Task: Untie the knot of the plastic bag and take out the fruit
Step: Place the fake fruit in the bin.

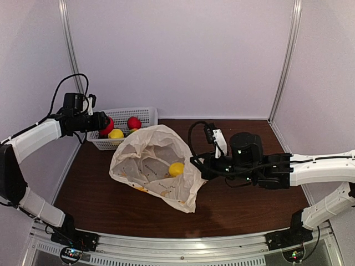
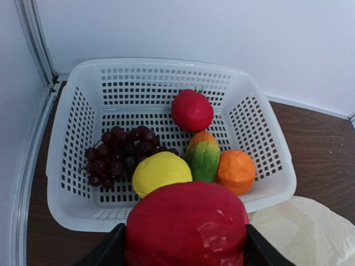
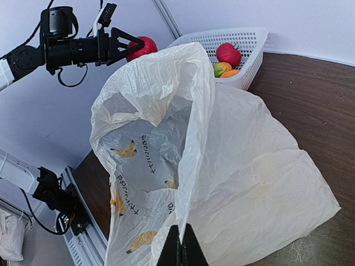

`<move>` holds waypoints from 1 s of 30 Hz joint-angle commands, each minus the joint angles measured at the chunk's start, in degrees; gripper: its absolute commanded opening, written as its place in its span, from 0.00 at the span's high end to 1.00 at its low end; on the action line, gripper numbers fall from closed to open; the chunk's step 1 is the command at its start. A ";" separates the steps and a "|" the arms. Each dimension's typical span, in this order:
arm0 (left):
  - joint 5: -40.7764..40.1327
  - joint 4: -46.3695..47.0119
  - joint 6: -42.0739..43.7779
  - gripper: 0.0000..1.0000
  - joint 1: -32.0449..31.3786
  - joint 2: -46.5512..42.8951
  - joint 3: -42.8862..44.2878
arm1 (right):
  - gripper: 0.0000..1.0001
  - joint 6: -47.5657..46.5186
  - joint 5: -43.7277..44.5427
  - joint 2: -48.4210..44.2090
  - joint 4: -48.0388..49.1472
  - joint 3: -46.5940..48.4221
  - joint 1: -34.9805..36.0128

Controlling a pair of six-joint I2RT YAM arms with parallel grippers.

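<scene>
**Top view.** My left gripper (image 1: 104, 124) is closed around a red fruit (image 1: 108, 128). It holds the fruit over the white basket (image 1: 145, 113) at the back left, so a release should drop it in. My right gripper (image 1: 195, 162) is pinched fully shut on the rim of the plastic bag (image 1: 147, 160), which lies mid-table. The bag's mouth is open and no knot shows. One yellow fruit (image 1: 176, 169) lies inside.

**Left wrist view.** The red fruit fills the span between my fingers, so the jaws stand fairly wide around it. Directly below, the basket holds grapes (image 2: 119, 158) and four loose fruits (image 2: 191, 111).

**Right wrist view.** My pinch lifts the film upright. I judge this props the mouth open for the next pick.
</scene>
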 commanded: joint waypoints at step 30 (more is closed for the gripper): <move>-5.16 8.69 2.05 0.22 6.93 19.55 7.07 | 1.00 1.58 -0.30 0.56 -0.38 -0.38 -0.25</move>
